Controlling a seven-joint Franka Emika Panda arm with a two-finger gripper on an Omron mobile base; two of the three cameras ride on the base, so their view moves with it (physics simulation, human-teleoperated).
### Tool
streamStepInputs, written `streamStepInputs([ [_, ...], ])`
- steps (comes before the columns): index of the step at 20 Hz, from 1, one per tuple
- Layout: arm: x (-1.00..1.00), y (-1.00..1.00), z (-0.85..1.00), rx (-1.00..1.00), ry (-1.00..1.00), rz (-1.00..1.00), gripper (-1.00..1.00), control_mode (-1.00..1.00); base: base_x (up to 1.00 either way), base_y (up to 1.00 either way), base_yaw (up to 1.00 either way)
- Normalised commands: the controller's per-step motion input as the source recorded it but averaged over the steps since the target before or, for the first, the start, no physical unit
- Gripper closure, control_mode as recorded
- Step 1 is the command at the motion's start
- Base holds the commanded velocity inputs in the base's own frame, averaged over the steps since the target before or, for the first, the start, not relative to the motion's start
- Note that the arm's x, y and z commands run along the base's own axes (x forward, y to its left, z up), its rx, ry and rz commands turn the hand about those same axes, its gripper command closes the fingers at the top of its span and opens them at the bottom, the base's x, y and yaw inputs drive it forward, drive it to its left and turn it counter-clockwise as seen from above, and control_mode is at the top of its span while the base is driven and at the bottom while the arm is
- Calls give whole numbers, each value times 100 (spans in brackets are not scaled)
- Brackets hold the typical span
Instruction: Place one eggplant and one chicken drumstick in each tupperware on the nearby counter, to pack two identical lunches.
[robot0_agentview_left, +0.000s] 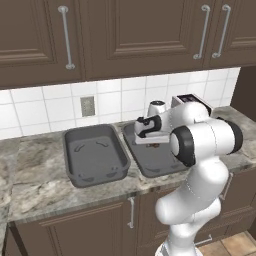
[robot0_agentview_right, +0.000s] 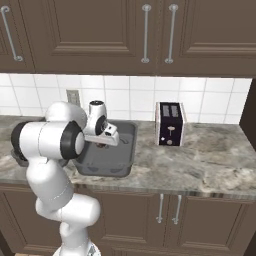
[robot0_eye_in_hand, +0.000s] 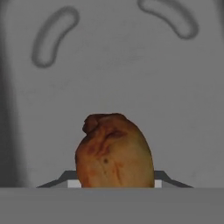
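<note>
My gripper (robot0_eye_in_hand: 113, 183) is shut on an orange-brown chicken drumstick (robot0_eye_in_hand: 113, 151), which hangs from the jaws close over a grey tub floor. In the left base view the hand (robot0_agentview_left: 150, 131) hovers over the right tupperware (robot0_agentview_left: 172, 167), and a reddish bit of the drumstick (robot0_agentview_left: 154, 145) shows under it. The left tupperware (robot0_agentview_left: 71, 165) beside it holds nothing. From the right base view the hand (robot0_agentview_right: 102, 132) sits above the same tub (robot0_agentview_right: 127, 155). Both tubs rest on the marbled counter (robot0_agentview_left: 40, 185). The eggplants are out of view.
A dark toaster (robot0_agentview_right: 170, 124) stands on the counter to the right of the tubs, against the tiled wall. Dark wall cabinets hang above. An outlet (robot0_agentview_left: 87, 105) sits on the backsplash behind the left tub. Bare stone (robot0_agentview_right: 210, 160) stretches right of the toaster.
</note>
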Motion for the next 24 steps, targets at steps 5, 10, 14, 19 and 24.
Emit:
streamStepInputs([
  [5, 0, 8, -28, 0, -13, 0, 100, -100, 0, 0, 0],
  [10, 0, 0, -8, 0, -15, -1, -100, -100, 0, 0, 0],
  [14, 13, 0, -27, 0, -27, 0, -100, -100, 0, 0, 0],
  [19, 47, 0, -32, 0, -26, 0, -100, -100, 0, 0, 0],
  [24, -22, -9, 36, 1, -1, -2, -100, -100, 0, 0, 0],
])
